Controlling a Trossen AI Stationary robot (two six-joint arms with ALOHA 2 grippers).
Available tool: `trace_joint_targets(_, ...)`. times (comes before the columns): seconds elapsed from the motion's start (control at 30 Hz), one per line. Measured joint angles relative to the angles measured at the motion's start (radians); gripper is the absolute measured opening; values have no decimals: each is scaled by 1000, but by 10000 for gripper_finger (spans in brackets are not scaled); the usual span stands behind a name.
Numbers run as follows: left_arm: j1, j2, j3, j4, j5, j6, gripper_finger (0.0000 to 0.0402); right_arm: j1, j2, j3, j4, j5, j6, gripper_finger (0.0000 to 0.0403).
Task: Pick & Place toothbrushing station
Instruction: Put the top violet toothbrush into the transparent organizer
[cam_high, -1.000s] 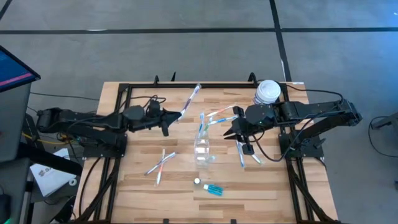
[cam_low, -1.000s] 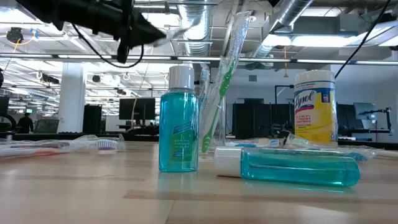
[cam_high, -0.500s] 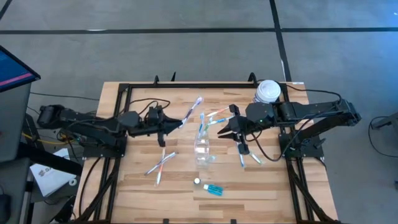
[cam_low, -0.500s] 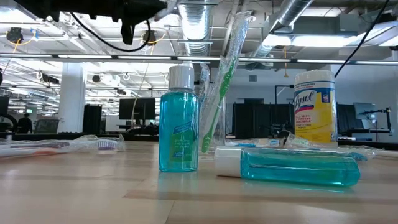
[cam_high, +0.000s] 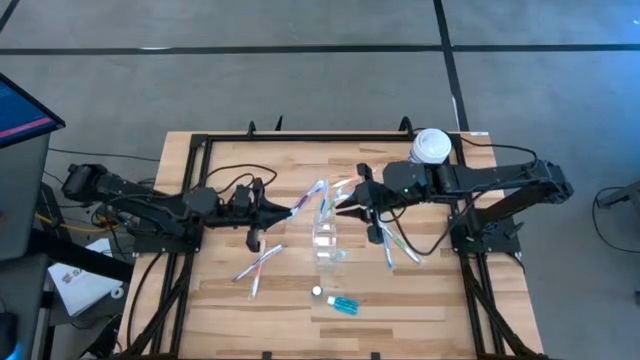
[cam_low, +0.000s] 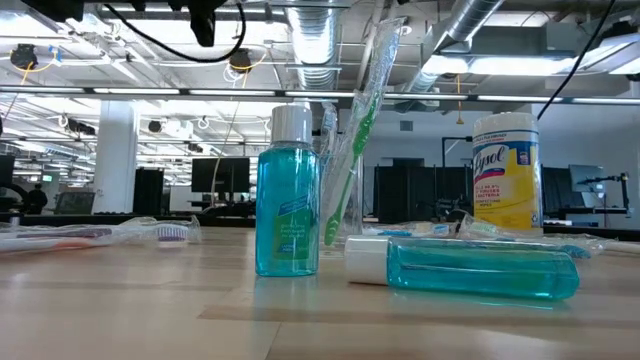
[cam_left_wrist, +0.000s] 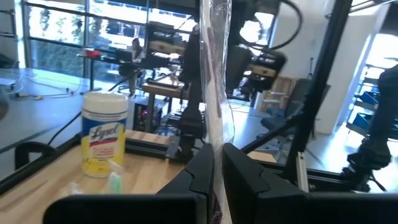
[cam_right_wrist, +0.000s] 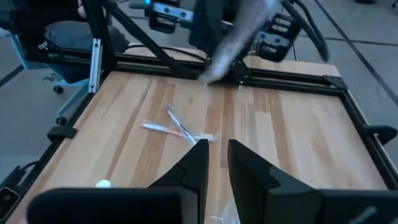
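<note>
My left tool (cam_high: 283, 208) is clamped on a wrapped toothbrush (cam_high: 307, 197), and what matters now is how that brush lies against the clear cup (cam_high: 325, 238) standing mid-table. Seen from above, the brush runs out of the tool toward the right and slightly away from me, so its free tip hangs near the cup's far rim, not yet over the opening as far as I can judge. In the left wrist view the wrapper (cam_left_wrist: 214, 81) rises up from between the two dark fingers (cam_left_wrist: 200, 171), so the long axis is at an angle to the tool. To drop it in I reckon I must bring the tip across over the cup's mouth and tilt the brush nearer to upright.

My right tool (cam_high: 352, 203) sits just beside the cup on its right, at about the same nearness as the left. Its fingers (cam_right_wrist: 198, 163) show a narrow gap with nothing between them that I can see, so I take it as slightly open and empty (the two tools are close, and I would mind a clash over the cup).

At least one green brush (cam_low: 352, 140) already leans in the cup. Loose brushes lie on the table (cam_high: 440, 300): a pair to the left (cam_high: 258, 264) and some to the right (cam_high: 392, 248). A blue bottle (cam_high: 344, 305) lies on its side near the front edge, with a second one upright (cam_low: 287, 195) beside it. The yellow wipes tub (cam_high: 431, 146) stands at the far right corner, well apart.
</note>
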Motion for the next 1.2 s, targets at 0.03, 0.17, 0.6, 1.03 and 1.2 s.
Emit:
trace_joint_targets(0.03,-3,0,0,3,4,1,17,-5,0,0,5,0,0,52)
trace_joint_targets(0.17,-16,0,0,4,7,16,17,-27,0,0,30,0,3,52)
trace_joint_targets(0.6,-19,0,0,7,7,23,17,-40,0,0,206,-6,-24,52)
trace_joint_targets(1.03,-18,46,0,25,7,23,19,-34,0,-1,258,-82,-46,77)
trace_joint_targets(1.2,-16,75,0,69,6,38,20,-33,15,-1,257,-83,-49,119)
